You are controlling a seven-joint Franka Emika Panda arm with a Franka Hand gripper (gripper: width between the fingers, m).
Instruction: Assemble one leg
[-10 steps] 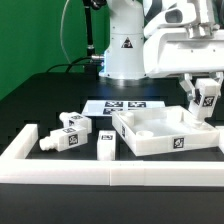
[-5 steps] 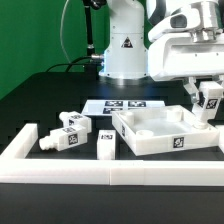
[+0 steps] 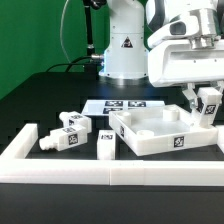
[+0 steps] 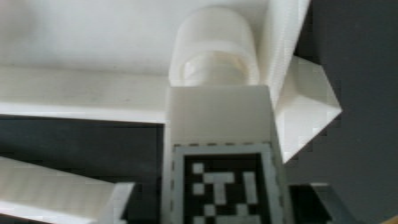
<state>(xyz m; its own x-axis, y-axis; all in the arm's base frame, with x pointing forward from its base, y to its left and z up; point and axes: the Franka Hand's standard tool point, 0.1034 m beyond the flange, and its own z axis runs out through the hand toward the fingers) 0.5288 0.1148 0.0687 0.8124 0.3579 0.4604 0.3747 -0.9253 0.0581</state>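
Altogether one leg [image 3: 208, 100] within the end effector [image 3: 203, 105], three legs [image 3: 74, 123] loose.

A robotics lab is seen here: a green backdrop [image 3: 30, 40] is hung behind a black worktop [image 3: 40, 100], and a white robot arm [image 3: 125, 50] is mounted at its far edge. The marker board [image 3: 110, 104] is laid flat nearby, black-and-white tags are printed on the loose white parts [image 3: 72, 130], and the workspace is fenced by a white rail [image 3: 110, 176].

Tray rim [image 3: 197, 124] obstacle nr leg [image 3: 208, 101]
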